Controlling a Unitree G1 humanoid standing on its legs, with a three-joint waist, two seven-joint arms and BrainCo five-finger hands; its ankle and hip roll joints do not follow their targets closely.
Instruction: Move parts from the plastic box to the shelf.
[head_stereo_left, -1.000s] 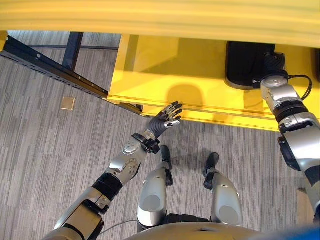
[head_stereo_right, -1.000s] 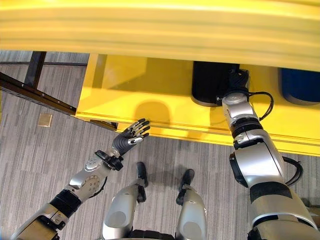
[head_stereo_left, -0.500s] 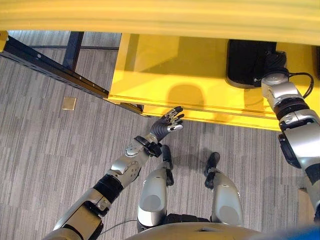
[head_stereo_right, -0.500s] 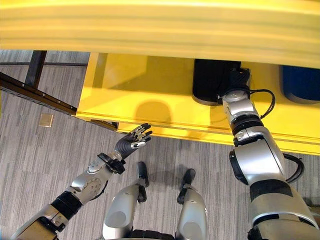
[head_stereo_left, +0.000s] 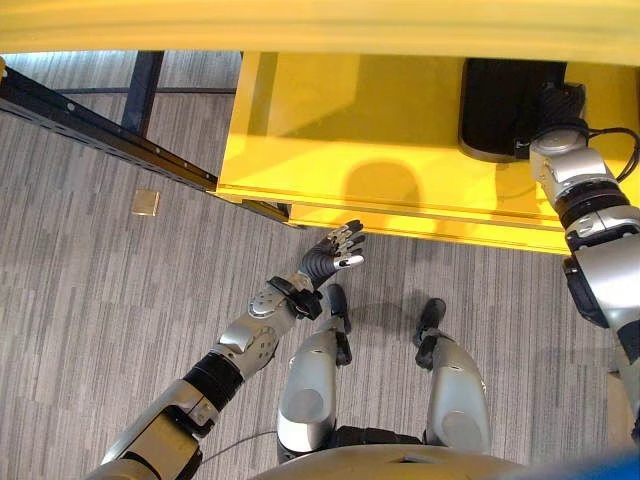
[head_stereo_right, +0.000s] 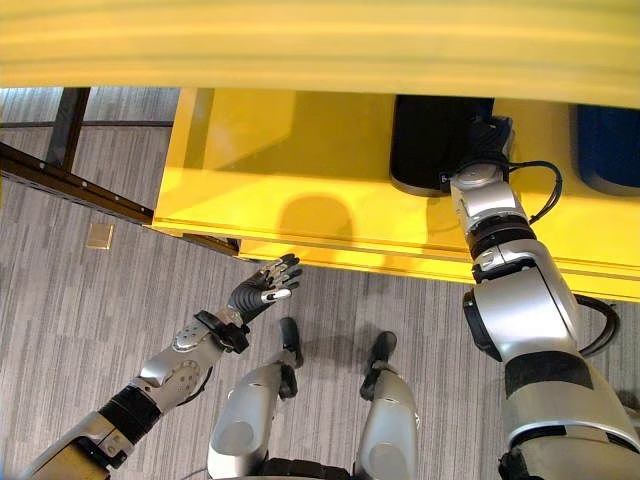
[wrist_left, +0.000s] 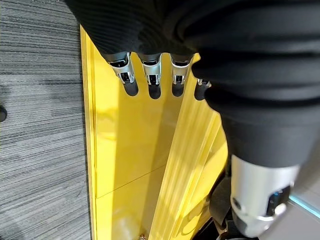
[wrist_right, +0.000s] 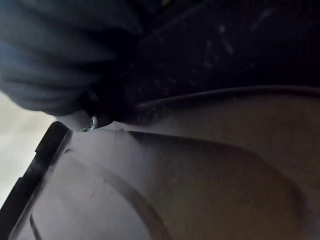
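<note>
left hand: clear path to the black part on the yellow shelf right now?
Probably not as it stands. The left hand, fingers open, hangs over the floor in front of the yellow shelf. The black part sits far along the shelf, and the right hand already reaches at it.

Right hand (head_stereo_right: 487, 140) reaches into the black bin (head_stereo_right: 430, 135) on the yellow shelf (head_stereo_left: 380, 160); its fingers are hidden under the upper shelf edge, so grip unreadable. Bin's far part and the blue bin (head_stereo_right: 608, 145) beside it are cut off by that edge. Right wrist view too dark to identify any part.
</note>
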